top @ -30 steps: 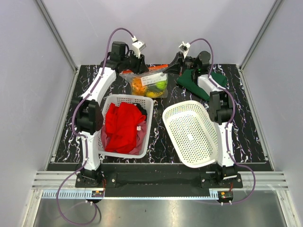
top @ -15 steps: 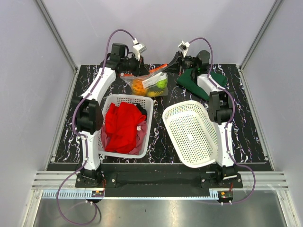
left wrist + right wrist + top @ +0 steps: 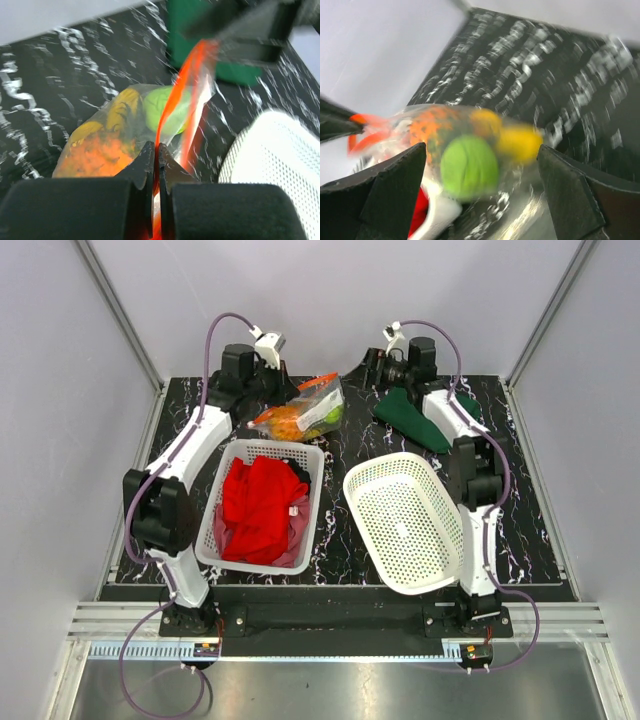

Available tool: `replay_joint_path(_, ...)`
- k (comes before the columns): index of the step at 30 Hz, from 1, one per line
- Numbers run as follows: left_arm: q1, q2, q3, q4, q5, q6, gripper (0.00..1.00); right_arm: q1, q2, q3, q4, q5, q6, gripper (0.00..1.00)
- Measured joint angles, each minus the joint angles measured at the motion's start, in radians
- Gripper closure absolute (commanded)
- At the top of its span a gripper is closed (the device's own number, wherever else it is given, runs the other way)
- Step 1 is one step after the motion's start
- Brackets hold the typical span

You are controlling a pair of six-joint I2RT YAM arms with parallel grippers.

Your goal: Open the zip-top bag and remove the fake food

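A clear bag point(image 3: 300, 412) of plastic fruit point(image 3: 100, 145) is seen at the far middle of a black marbled table point(image 3: 340, 540), just beyond the rim of a white basket point(image 3: 270, 445) filled with red cloth point(image 3: 260, 505). An empty white basket point(image 3: 400, 525) lies to the right, and a green cloth point(image 3: 410, 415) is spread beside the right arm. The bag's red zip strip point(image 3: 182, 95) is pinched tight by the left gripper point(image 3: 156, 165). The right gripper point(image 3: 481, 150) is spread wide, gripping nothing, with the bag apart from it. Both arms are stretched to the table's far edge and angled inward.
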Motion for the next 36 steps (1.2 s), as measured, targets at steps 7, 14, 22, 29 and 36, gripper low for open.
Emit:
replay_joint_path(7, -0.051, -0.021, -0.042, 0.056, -0.260, -0.145, 1.00, 0.028, -0.183, -0.093, -0.273, 0.380, 0.140, 0.00)
replay_joint_path(14, -0.093, -0.021, -0.042, 0.066, -0.430, -0.256, 1.00, 0.197, -0.256, -0.083, -0.388, 0.571, 0.227, 0.00)
replay_joint_path(22, -0.135, 0.000, -0.016, 0.102, -0.499, -0.290, 1.00, 0.273, -0.213, 0.005, -0.450, 0.594, 0.294, 0.43)
replay_joint_path(29, -0.138, 0.076, 0.116, 0.096, -0.549, -0.269, 1.00, 0.265, -0.209, -0.047, -0.470, 0.662, 0.272, 0.97)
replay_joint_path(36, -0.127, 0.091, 0.157, 0.087, -0.595, -0.243, 1.00, 0.208, -0.224, -0.200, -0.481, 0.704, 0.193, 1.00)
